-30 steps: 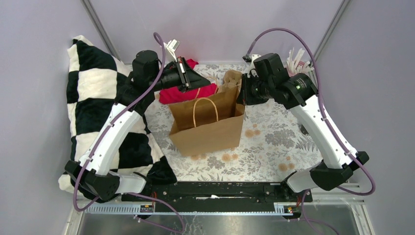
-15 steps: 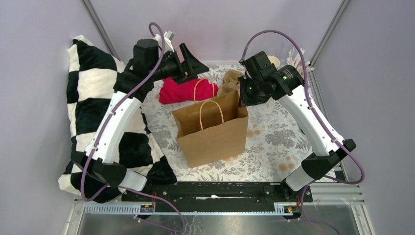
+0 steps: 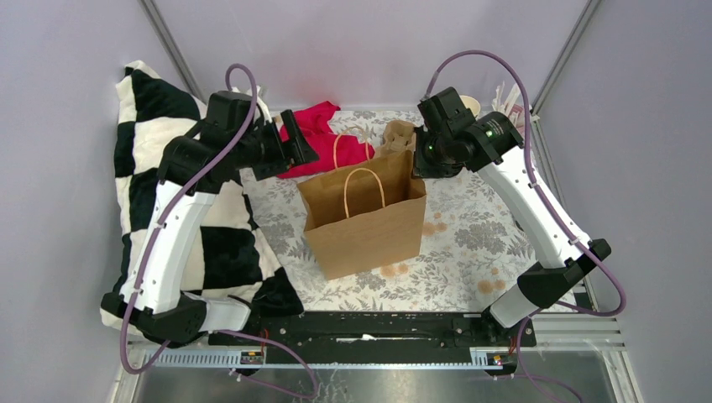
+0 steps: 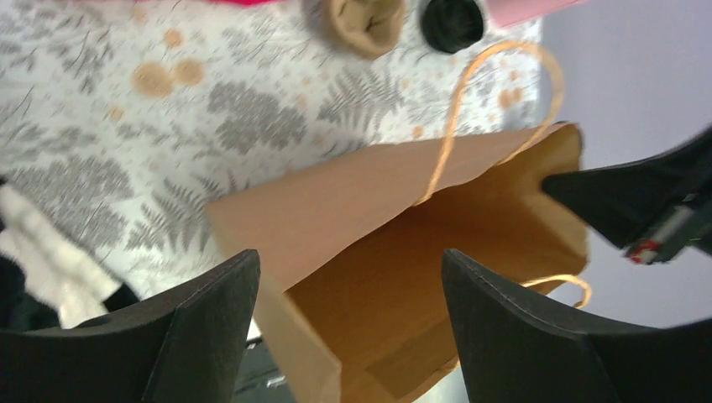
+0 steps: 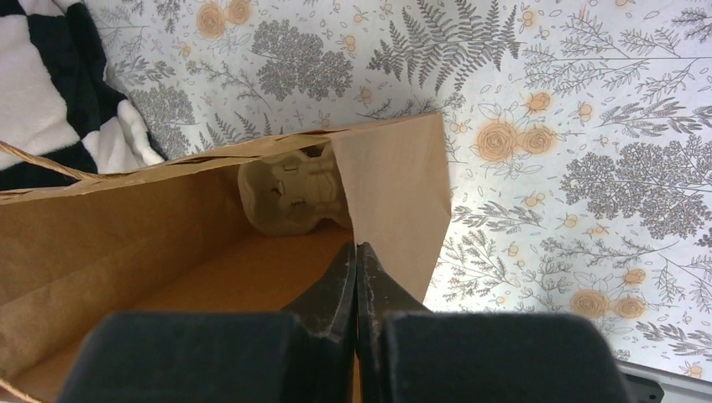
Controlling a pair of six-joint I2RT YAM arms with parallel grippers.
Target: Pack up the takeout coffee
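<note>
A brown paper bag (image 3: 365, 222) stands open in the middle of the table. My right gripper (image 5: 357, 245) is shut on the bag's right rim (image 5: 395, 201), at the bag's back right corner (image 3: 417, 168) in the top view. A pulp cup carrier (image 5: 290, 197) lies inside the bag. My left gripper (image 4: 348, 256) is open with nothing between its fingers; it hangs left of the bag's mouth (image 3: 301, 144). The takeout coffee shows only as a round black lid (image 4: 452, 21) at the far edge of the left wrist view, beyond the bag; the right arm hides it from above.
A red cloth (image 3: 323, 134) lies behind the bag. A tan pulp-like thing (image 3: 399, 134) stands beside it. A cream-rimmed cup (image 3: 468, 104) and white sticks (image 3: 508, 94) are in the back right corner. A black-and-white checked blanket (image 3: 147, 168) covers the left side.
My left gripper has opened and drawn back to the left, away from the bag's back rim. The bag's mouth has narrowed and the bag has shifted slightly right. The right gripper stays shut.
</note>
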